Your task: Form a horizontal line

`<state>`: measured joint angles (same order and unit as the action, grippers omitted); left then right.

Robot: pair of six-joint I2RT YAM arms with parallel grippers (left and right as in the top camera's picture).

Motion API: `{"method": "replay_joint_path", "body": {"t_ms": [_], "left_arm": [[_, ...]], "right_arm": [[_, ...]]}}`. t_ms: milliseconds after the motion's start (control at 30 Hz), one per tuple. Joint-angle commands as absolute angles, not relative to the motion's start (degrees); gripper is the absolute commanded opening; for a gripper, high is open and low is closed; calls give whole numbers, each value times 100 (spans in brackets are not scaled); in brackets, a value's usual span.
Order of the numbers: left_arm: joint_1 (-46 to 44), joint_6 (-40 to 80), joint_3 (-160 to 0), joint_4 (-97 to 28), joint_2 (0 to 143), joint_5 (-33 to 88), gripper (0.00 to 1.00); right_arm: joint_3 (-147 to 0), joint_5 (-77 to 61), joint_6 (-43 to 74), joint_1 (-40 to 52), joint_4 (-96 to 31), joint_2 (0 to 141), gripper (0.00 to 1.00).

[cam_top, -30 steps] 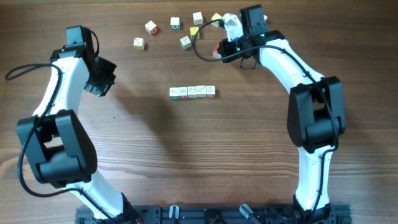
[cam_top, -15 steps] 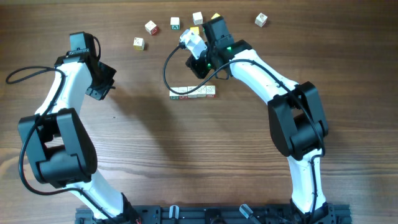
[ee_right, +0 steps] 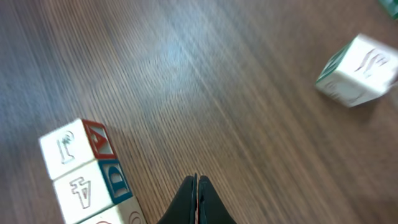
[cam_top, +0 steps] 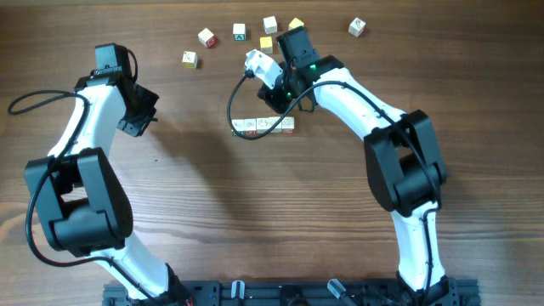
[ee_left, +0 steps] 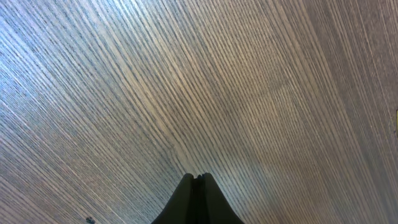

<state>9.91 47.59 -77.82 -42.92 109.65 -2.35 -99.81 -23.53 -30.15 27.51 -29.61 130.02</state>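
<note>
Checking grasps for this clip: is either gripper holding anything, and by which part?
Nothing is held: the left gripper and the right gripper are both shut, empty.

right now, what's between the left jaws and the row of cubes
Only bare wood table, as the overhead view shows. The one thing near that stretch is a black cable looping down just beside the left end of the row of cubes.

Dark wood-grain table [cam_top: 255, 212] (soft glare)

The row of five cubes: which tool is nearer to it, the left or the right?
Right. The right tool is just behind the row, near its middle; the left tool is far off to its side.
</note>
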Motion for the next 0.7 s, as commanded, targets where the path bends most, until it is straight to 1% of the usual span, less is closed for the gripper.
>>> {"method": "replay_joint_path", "body": {"t_ms": [0,167,467,600,667], "left_arm": [[1002,4692,-7708,-4278,10897,-373,4],[998,4692,-7708,-4281,10897,-373,4],[998,4692,-7708,-4283,10897,-373,4],[998,4692,-7708,-4283,10897,-373,4],[998,4692,-7708,-4283,10897,-370,4]], "right_arm": [[-10064,-2397,-3168,2770,-2991,13246,4],[-10064,-2392,-3367,2770,-3017,13255,4],[-10049,-2353,-4436,2770,-3144,13255,5],[-10049,-2346,-5207,2770,-3398,13255,4],[-10049,-2279,-5253,2770,-3422,13255,4]]}}
